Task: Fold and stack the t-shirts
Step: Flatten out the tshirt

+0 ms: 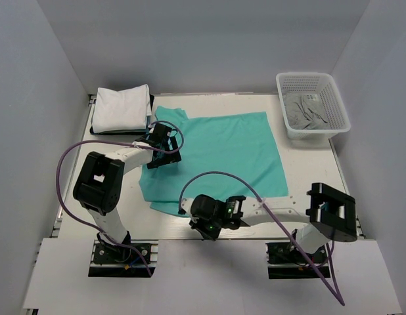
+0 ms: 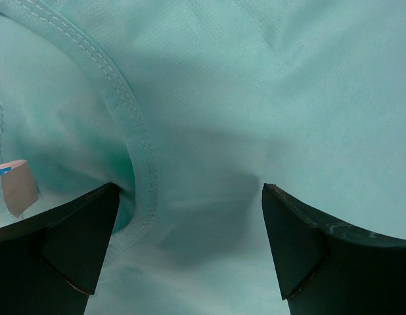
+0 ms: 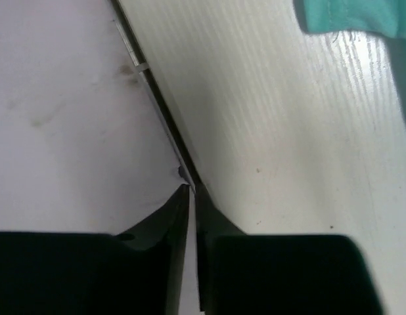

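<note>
A teal-green t-shirt (image 1: 223,154) lies spread over the middle of the table. My left gripper (image 1: 162,146) hangs open just above the shirt's left side. In the left wrist view the stitched collar band (image 2: 127,125) curves past the left finger (image 2: 71,236), and only teal cloth (image 2: 288,85) lies under the left gripper (image 2: 190,193). My right gripper (image 3: 192,187) is shut with nothing between its fingers. It sits low over the table's front edge (image 3: 157,105), near the shirt's front hem; a teal corner (image 3: 347,16) shows beyond it. Folded white t-shirts (image 1: 121,108) are stacked at the back left.
A white mesh basket (image 1: 334,88) holding grey cloth (image 1: 305,111) stands at the back right. A small label (image 2: 16,187) shows inside the teal collar. Grey walls close in three sides. Purple cables loop from both arms.
</note>
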Robot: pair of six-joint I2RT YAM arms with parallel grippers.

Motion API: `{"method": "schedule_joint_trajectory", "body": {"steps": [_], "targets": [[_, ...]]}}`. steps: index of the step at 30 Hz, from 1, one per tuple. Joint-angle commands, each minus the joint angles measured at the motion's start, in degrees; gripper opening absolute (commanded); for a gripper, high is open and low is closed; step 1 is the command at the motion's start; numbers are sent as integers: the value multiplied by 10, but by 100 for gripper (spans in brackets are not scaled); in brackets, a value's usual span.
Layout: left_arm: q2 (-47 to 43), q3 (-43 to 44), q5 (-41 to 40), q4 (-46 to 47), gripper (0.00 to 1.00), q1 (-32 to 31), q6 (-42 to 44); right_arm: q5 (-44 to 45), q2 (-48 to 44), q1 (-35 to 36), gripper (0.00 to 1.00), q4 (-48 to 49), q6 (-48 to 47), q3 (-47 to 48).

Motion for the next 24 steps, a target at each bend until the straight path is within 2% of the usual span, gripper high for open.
{"method": "schedule_joint_trajectory", "body": {"steps": [1, 4, 5, 7, 9, 13, 19, 24], "targets": [[20, -10, 33, -11, 100, -2, -6, 56, 47, 12, 18, 27, -33, 65], [20, -10, 38, -11, 100, -2, -6, 95, 79, 13, 31, 43, -53, 103], [15, -10, 38, -11, 100, -2, -6, 111, 84, 13, 40, 44, -62, 109], [15, -17, 38, -11, 100, -2, -6, 124, 100, 12, 40, 46, -69, 128], [9, -24, 38, -11, 100, -2, -6, 126, 110, 10, 45, 58, -79, 142], [3, -29, 38, -11, 100, -2, -6, 155, 137, 8, 45, 82, -94, 151], [-2, -29, 38, -11, 100, -2, -6, 150, 177, 2, 44, 103, -90, 159], [-7, -34, 38, -11, 100, -2, -6, 201, 190, -6, 41, 119, -90, 157]]}}
